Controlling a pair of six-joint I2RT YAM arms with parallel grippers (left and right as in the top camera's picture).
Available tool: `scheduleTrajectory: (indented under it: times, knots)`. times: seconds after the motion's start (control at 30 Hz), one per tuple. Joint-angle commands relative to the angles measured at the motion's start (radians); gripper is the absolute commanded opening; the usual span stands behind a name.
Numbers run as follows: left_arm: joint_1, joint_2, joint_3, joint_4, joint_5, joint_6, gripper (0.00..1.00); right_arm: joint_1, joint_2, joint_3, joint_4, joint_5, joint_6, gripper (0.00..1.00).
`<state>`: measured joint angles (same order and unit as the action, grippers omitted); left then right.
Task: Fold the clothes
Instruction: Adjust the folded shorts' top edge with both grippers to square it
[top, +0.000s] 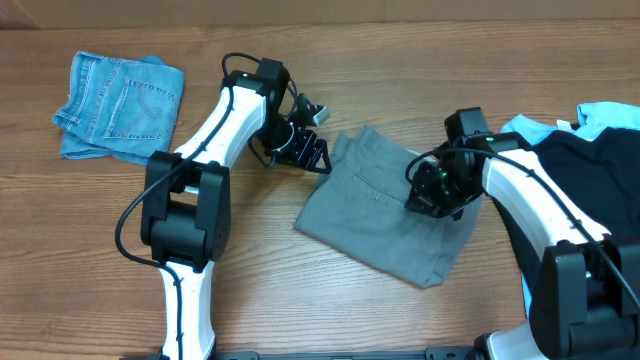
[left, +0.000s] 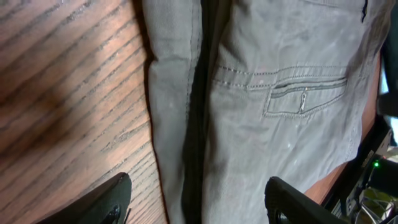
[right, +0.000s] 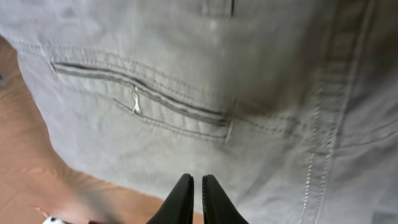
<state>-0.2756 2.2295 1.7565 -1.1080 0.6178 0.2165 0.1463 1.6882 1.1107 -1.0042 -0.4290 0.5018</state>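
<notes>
Left jaws: spread wide with nothing between them. The left gripper (left: 199, 208) hangs over one folded edge of the plain mid-grey fabric shorts (top: 375, 210), with one dark finger (left: 115, 199) above bare wood and the other above the cloth.
Right jaws: pressed almost together, with only a thin slit between the black tips and no cloth seen pinched. The right gripper (right: 196, 196) points at the shorts, just below a welt pocket (right: 143, 102).
Grey shorts: folded flat and lying askew about the middle of the brown wood-grain table (top: 300, 310), a little toward its right side, between the two white-and-black arms. The pocket side faces up, and a double-stitched seam runs beside the pocket.
Blue denim shorts (top: 120, 105): folded, at the table's far-left corner, well apart from both grippers.
Black fabric garment (top: 590, 170): spread at the table's right edge, just beside the right arm.
Light-blue fabric garment (top: 610, 115): at the far-right corner, touching the black garment on its far side.
</notes>
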Motion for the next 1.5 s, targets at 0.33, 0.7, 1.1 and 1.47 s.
scheduleTrajectory:
  times: [0.33, 0.7, 1.1, 1.47]
  knots:
    - [0.001, 0.015, 0.004, 0.002, -0.019, -0.015, 0.75, 0.013, -0.003, -0.008, -0.049, -0.08, -0.028, 0.1]
    - [0.0, 0.015, 0.004, -0.02, -0.113, -0.046, 0.72, 0.013, -0.003, -0.008, -0.049, -0.126, -0.027, 0.14]
    - [0.0, 0.015, 0.004, -0.009, -0.16, -0.048, 0.84, 0.11, -0.003, -0.012, -0.039, 0.071, 0.066, 0.14]
    - [0.0, 0.015, 0.004, -0.005, -0.147, -0.114, 0.85, 0.114, 0.047, -0.14, 0.073, 0.205, 0.136, 0.08]
